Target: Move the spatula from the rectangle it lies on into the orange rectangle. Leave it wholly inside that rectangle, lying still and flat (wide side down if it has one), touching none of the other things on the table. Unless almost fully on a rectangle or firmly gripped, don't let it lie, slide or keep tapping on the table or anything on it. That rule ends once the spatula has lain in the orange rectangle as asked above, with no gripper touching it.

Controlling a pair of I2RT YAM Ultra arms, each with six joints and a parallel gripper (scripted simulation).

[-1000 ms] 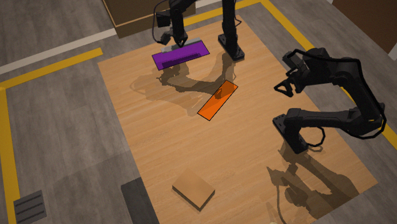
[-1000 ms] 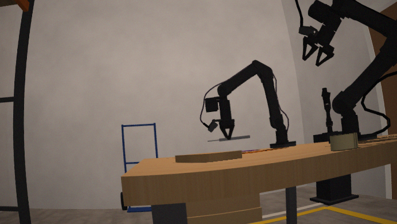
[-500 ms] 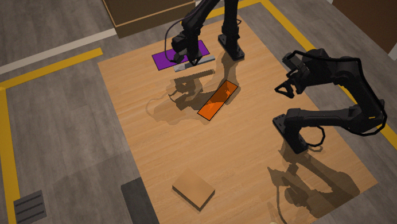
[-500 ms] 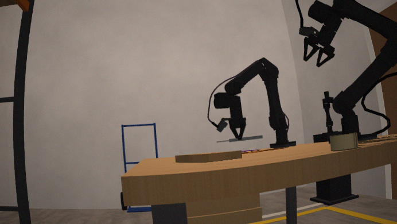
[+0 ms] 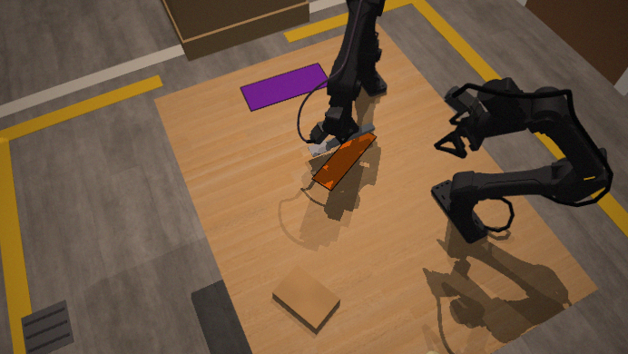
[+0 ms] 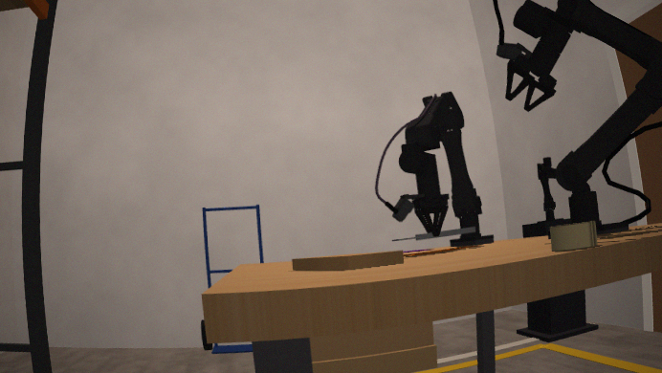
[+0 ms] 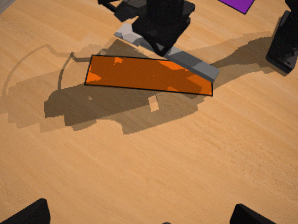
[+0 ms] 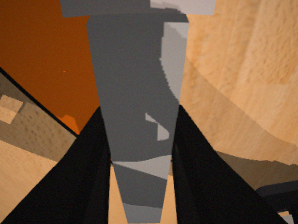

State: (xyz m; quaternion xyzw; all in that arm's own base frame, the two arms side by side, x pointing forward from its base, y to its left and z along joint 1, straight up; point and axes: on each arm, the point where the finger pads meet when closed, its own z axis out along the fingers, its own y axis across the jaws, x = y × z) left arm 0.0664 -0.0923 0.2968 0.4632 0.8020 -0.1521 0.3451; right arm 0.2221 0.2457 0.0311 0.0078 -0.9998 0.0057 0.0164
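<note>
The grey spatula (image 5: 338,142) hangs a little above the table, held level over the far long edge of the orange rectangle (image 5: 345,161). My right gripper (image 5: 338,133) is shut on the spatula's handle. In the right wrist view the spatula (image 8: 133,96) runs between the fingers, with the orange rectangle (image 8: 47,50) to its left. In the exterior view the spatula (image 6: 431,236) sits clear of the table top. The purple rectangle (image 5: 283,86) lies bare. My left gripper (image 5: 449,145) is open and empty, held high; its view shows the spatula (image 7: 166,52) and the orange rectangle (image 7: 149,75).
A flat tan block (image 5: 306,297) lies near the table's front edge. A beige roll (image 6: 572,235) stands near the left arm's base (image 5: 458,209). The right arm's base (image 5: 372,83) stands just behind the orange rectangle. A brown crate (image 5: 236,23) stands beyond the table.
</note>
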